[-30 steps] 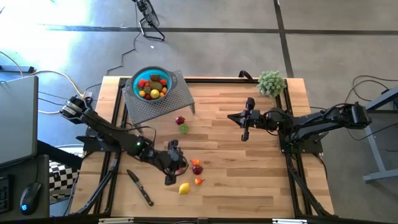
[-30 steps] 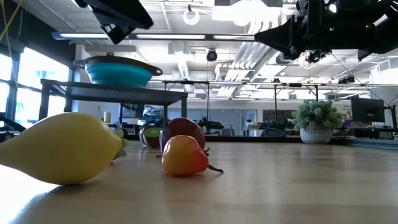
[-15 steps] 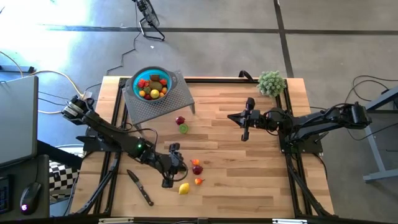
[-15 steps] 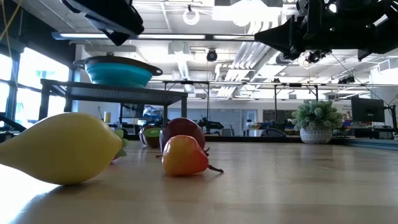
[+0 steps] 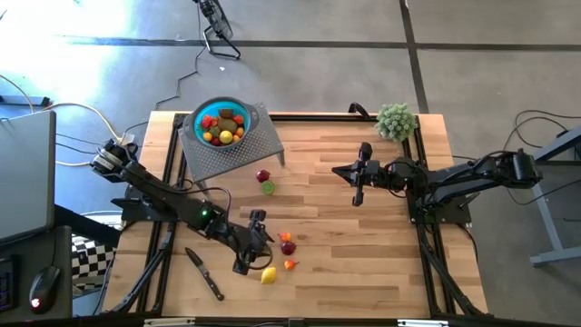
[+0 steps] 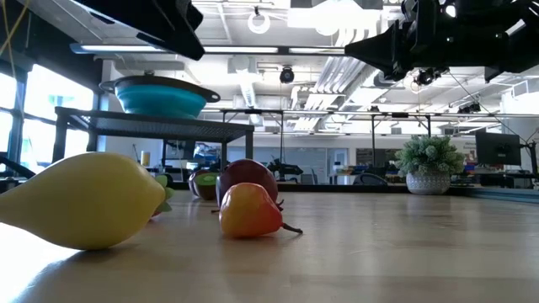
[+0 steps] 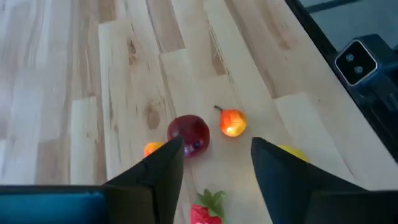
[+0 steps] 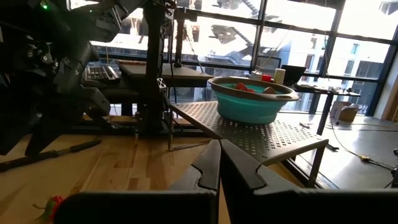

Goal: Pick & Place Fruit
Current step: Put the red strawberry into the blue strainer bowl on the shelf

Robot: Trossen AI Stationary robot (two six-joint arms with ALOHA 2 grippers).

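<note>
Risk lies with the left gripper (image 7: pixel 211 165), fingers apart above the clustered small fruit (image 7: pixel 188 133) on the front boards: descending, it could knock neighbours rolling; the right gripper (image 8: pixel 219 163) waits pinched shut mid-table.

2 dark jointed arms, black fingers (image 7: pixel 163 171)

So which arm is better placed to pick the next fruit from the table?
The left. Its open left gripper hovers over the loose fruit near the dark red fruit, while the shut right gripper waits far away from it.
</note>
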